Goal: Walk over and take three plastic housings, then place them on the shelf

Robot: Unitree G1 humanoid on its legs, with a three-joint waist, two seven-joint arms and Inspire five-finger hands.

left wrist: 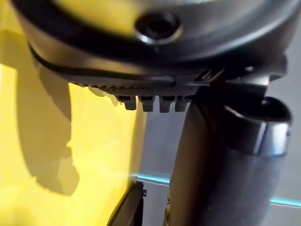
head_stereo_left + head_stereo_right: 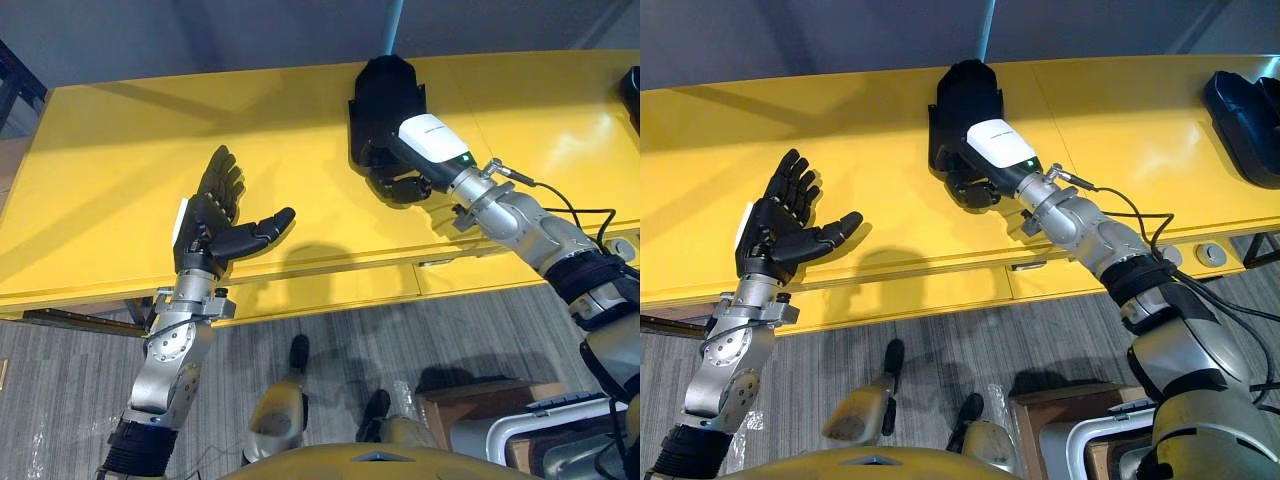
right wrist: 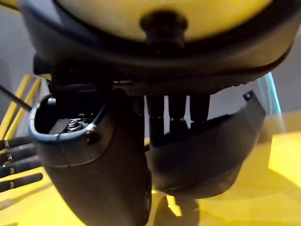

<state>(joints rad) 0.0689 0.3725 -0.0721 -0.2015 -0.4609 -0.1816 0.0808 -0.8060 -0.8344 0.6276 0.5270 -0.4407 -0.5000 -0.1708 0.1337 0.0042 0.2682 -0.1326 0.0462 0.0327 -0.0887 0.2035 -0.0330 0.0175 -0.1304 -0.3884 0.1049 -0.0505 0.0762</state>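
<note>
right hand [image 2: 995,150] curled, seemingly clasping housing [image 2: 962,95]

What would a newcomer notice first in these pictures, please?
The bright yellow table spans the scene. At its middle the right hand grips a black housing, while the left hand hovers open near the front edge. A second housing lies at the far right.
</note>
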